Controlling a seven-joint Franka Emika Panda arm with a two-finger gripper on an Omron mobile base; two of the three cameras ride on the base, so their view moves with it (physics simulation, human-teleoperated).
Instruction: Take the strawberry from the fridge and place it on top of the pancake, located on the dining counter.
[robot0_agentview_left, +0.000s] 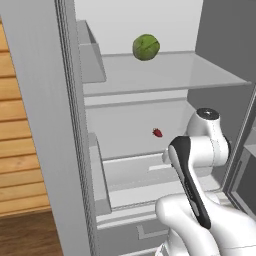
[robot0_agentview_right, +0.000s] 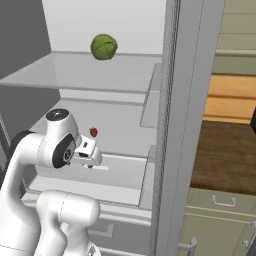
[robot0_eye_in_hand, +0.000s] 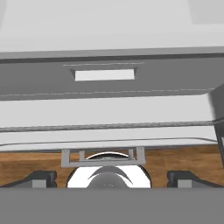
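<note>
Red strawberry (robot0_agentview_left: 157, 132), green leafy ball (robot0_agentview_left: 146, 47), white shelves (robot0_agentview_left: 165, 75) inside light-grey fridge (robot0_agentview_left: 37, 125).

fridge (robot0_agentview_left: 50, 125) cut off at edges, hand (robot0_eye_in_hand: 112, 179) fingertips cropped low

Both base views are looking close into the open fridge (robot0_agentview_left: 150, 75), from left and right, sharing its shelves; hand view is facing the lower drawers (robot0_eye_in_hand: 105, 83).

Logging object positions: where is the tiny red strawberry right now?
The tiny red strawberry lies on the open grey fridge's white middle shelf, below the round green leafy ball, beyond the arm.
</note>
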